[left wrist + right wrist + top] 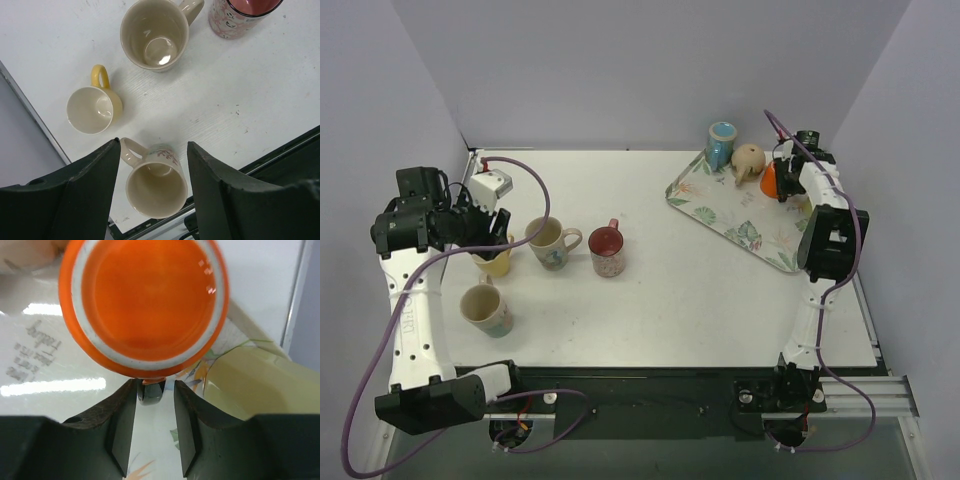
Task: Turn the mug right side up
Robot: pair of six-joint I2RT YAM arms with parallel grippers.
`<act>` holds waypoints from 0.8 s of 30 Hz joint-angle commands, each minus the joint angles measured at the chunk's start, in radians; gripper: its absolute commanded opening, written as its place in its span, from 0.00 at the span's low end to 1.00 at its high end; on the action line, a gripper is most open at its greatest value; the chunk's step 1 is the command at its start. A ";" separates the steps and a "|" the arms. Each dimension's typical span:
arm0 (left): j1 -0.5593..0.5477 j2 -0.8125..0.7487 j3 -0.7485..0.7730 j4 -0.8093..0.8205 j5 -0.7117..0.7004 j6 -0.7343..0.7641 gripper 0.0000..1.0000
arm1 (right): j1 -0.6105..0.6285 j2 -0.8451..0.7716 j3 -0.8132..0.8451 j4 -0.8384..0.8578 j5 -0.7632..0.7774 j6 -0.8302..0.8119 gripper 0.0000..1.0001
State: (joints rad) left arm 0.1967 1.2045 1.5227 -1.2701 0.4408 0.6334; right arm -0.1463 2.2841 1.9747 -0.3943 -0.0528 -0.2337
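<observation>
An orange mug (769, 179) stands upside down on the flowered tray (720, 215) at the back right. In the right wrist view its orange base (145, 305) with a white ring fills the top. Its dark handle (151, 391) lies between the fingers of my right gripper (154, 384). The left finger touches the handle, and a narrow gap shows on the other side. My right gripper (782, 185) hangs at the mug's right side. My left gripper (153, 143) is open, high over a cream flowered mug (156, 182) at the front left, holding nothing.
A blue mug (722, 143) and a beige pot (749, 160) share the tray. On the left stand a yellow mug (495, 262), a cream mug (550, 243), a pink mug with a red inside (608, 250) and the flowered one (486, 310), all upright. The table's right edge is close.
</observation>
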 commanded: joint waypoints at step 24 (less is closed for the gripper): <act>-0.014 -0.031 -0.007 0.067 0.026 -0.012 0.66 | 0.008 -0.057 -0.132 0.229 -0.002 -0.039 0.08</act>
State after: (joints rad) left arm 0.1902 1.1885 1.5177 -1.2442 0.4473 0.6312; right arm -0.1425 2.2189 1.7966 -0.1658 -0.0631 -0.3096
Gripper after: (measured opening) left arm 0.656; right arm 0.190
